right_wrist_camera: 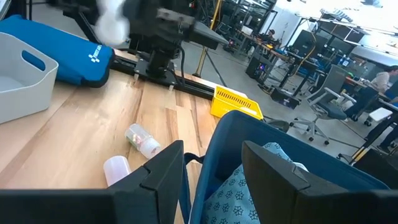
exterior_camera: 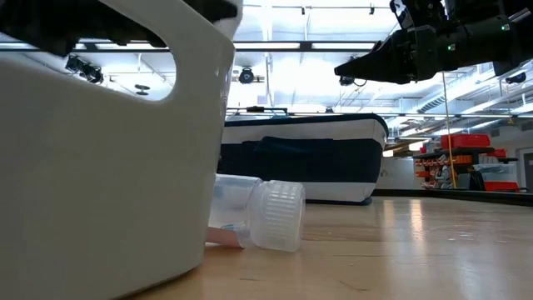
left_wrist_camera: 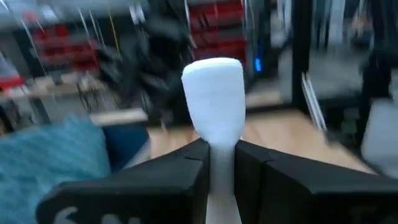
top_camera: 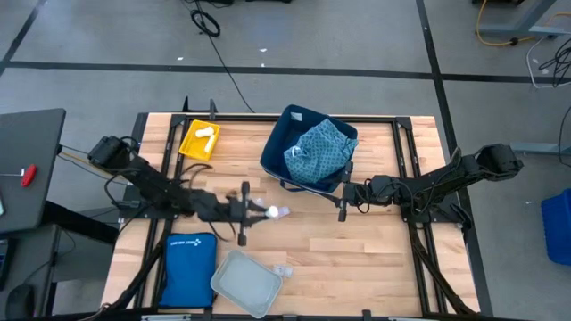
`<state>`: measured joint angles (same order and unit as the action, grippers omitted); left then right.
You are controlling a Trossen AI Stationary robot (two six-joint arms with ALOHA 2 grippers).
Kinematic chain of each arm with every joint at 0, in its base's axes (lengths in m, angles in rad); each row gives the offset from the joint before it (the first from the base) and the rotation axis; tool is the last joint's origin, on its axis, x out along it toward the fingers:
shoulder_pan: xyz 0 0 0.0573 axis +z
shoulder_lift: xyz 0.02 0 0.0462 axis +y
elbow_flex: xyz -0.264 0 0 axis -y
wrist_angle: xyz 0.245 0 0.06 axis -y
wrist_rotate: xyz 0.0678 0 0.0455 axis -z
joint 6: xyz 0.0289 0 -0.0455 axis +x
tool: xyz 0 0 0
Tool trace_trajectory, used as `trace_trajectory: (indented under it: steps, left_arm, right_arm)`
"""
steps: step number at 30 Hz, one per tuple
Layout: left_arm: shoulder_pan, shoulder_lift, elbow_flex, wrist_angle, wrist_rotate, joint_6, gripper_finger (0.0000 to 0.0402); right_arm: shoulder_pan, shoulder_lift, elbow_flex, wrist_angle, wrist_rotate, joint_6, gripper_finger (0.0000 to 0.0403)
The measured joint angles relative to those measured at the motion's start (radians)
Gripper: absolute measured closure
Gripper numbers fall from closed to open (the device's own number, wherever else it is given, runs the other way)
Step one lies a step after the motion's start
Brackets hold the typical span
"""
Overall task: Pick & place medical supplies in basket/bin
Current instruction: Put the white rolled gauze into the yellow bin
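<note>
Overhead view, centre of the frame: we are carrying a white tube (top_camera: 271,211) in the left gripper (top_camera: 254,210), whose jaws are closing on its lower end, as the left wrist view shows, with the rounded top (left_wrist_camera: 213,93) standing clear above the fingers (left_wrist_camera: 180,180). The right gripper (top_camera: 343,194) is waiting at the right of centre, jaws apart, its fingers (right_wrist_camera: 163,171) just beside the near wall of the navy bin (top_camera: 284,134), where the teal cloth (top_camera: 319,150) is already lying. The yellow bin (top_camera: 198,141), upper left, is holding what appears to be another white tube. The grey tray (top_camera: 245,283) is sitting at lower centre, beside the blue pouch (top_camera: 187,267); three small vials (right_wrist_camera: 142,139) are lying loose on the table (top_camera: 357,259). To do this step well, we are keeping the grip firm, travelling level, and releasing only once the tube is hanging squarely inside a container's rim.
</note>
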<state>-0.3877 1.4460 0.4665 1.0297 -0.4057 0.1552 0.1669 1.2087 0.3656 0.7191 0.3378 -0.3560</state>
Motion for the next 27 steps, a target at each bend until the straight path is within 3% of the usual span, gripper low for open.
trace_trajectory:
  steps: [4, 12, 16, 23, 27]
  left_arm:
    - [0.047, 0.0, -0.082, 0.205, 0.008, 0.063, 0.0359]
    - [0.132, 0.0, -0.154, 0.241, -0.175, 0.084, 0.0359]
    - [0.174, 0.0, -0.17, 0.276, -0.314, 0.086, 0.0359]
    - [0.24, 0.0, -0.173, 0.29, -0.651, 0.1, 0.0359]
    - [0.276, 0.0, -0.173, 0.256, -0.774, 0.117, 0.0359]
  right_arm:
    - [0.0, 0.0, 0.0, -0.004, 0.0, 0.004, 0.0231]
    - [0.0, 0.0, 0.0, -0.021, 0.0, 0.028, 0.0231]
    - [0.0, 0.0, 0.0, -0.022, 0.0, 0.034, 0.0231]
    - [-0.002, 0.0, 0.0, -0.022, 0.0, 0.037, 0.0231]
    - [-0.002, 0.0, 0.0, -0.022, 0.0, 0.037, 0.0231]
